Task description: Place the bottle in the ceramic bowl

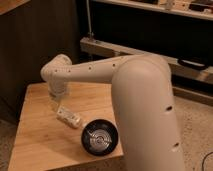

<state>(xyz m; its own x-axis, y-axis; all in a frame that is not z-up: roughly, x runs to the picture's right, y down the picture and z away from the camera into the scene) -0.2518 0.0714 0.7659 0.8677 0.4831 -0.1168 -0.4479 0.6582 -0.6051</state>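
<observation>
The small white bottle [68, 116] lies on its side on the wooden table [37, 135], just left of the ceramic bowl. The black glossy bowl [100, 137] sits near the table's front right, with pale rings at its centre. My gripper [55, 106] hangs from the white arm's wrist directly above the bottle's left end, well clear of it. The arm [100, 70] reaches in from the right and hides part of the table's back.
The table's front edge runs just below the bowl. A dark wall panel [35, 45] stands behind the table on the left. A metal rail [120, 50] and a dark shelf unit lie behind. Speckled floor [195, 125] shows on the right.
</observation>
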